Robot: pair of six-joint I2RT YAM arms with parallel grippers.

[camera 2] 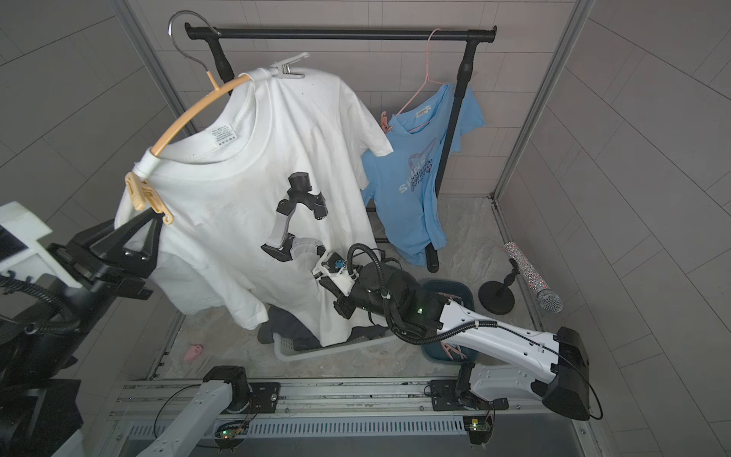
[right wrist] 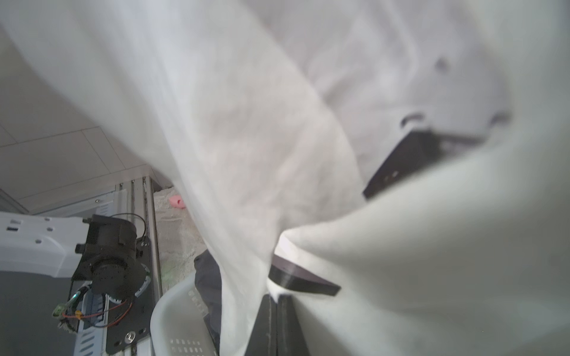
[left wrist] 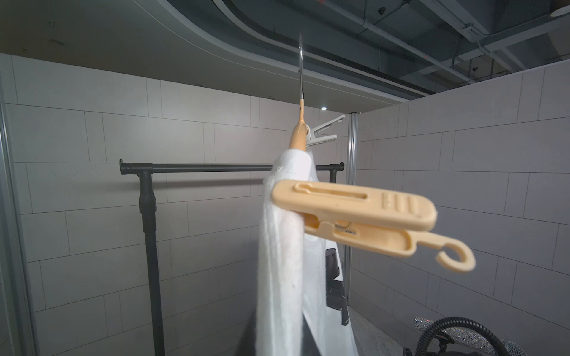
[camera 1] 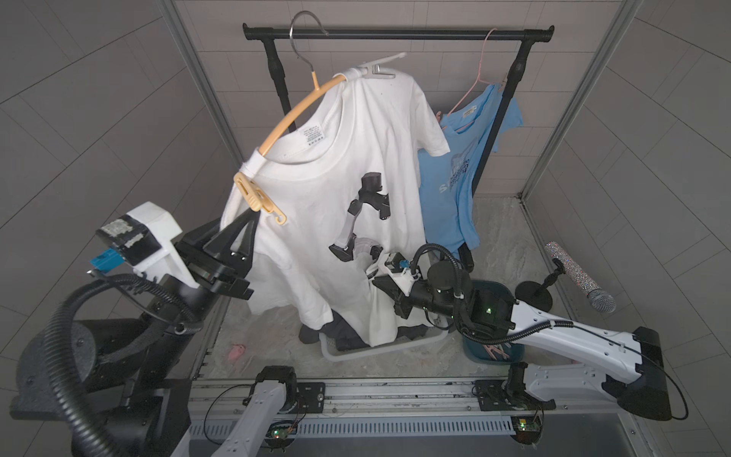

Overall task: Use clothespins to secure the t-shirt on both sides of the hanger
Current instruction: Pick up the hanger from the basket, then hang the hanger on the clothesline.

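The white t-shirt [camera 1: 336, 158] with a black robot-arm print hangs on a peach hanger [camera 1: 292, 114], seen in both top views. A peach clothespin [camera 1: 257, 196] clips the shirt's near shoulder, large in the left wrist view [left wrist: 354, 215]. A white clothespin [camera 1: 377, 67] sits on the far shoulder. My left gripper [camera 1: 253, 211] is shut on the t-shirt just below the peach clothespin. My right gripper [right wrist: 277, 296] is shut, with a bunch of the t-shirt's lower fabric pinched at its tips; from above its fingers show in front of the shirt. A pink clothespin [camera 1: 236, 351] lies on the floor.
A black garment rail [camera 1: 395, 35] crosses the back, with a blue t-shirt [camera 1: 455, 174] on a pink hanger at its right. Below the white shirt stands a white basket [camera 1: 379, 350] of dark clothes. A teal bin [camera 1: 480, 356] holds pink pegs. A glittery microphone [camera 1: 577, 277] stands at right.
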